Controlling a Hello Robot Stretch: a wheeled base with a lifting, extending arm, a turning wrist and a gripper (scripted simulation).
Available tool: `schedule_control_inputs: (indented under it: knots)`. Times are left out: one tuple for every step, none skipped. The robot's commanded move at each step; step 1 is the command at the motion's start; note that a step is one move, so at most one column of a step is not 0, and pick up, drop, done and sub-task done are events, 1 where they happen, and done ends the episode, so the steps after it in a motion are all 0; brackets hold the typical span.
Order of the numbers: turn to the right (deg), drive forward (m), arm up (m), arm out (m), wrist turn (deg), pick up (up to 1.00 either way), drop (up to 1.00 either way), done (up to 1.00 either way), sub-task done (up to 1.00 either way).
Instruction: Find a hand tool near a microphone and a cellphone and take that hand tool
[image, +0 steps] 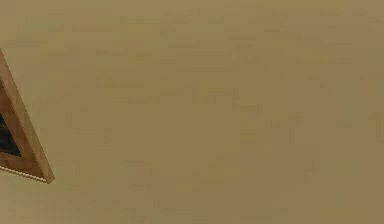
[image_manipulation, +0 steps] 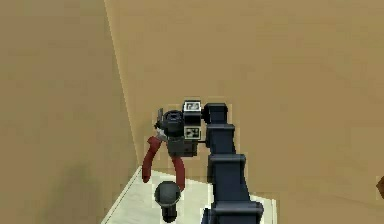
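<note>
red-handled pliers (image_manipulation: 151, 160), handles down, aloft at the gripper (image_manipulation: 163, 138), above white tabletop (image_manipulation: 128, 205)

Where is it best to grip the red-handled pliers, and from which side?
Grip the pliers at the head, where both red handles meet, coming from above. The handles hang down and spread apart, so the top is probably the narrowest, firmest part. The gripper is at that end.

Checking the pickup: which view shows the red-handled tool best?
The arm side view: the red-handled tool hangs at the gripper, clear of the white tabletop. The forward view gives tan wall and a picture frame's corner.
</note>
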Motion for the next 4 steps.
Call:
schedule_control_inputs:
  knots:
    - [0.0, 0.0, -0.3, 0.0, 0.0, 0.0, 0.0, 0.0, 0.0]
    - [0.0, 0.0, 0.0, 0.0, 0.0, 1.0, 0.0, 0.0, 0.0]
    - [0.0, 0.0, 0.1, 0.0, 0.0, 0.0, 0.0, 0.0, 0.0]
    - [0.0, 0.0, 0.0, 0.0, 0.0, 0.0, 0.0, 1.0, 0.0]
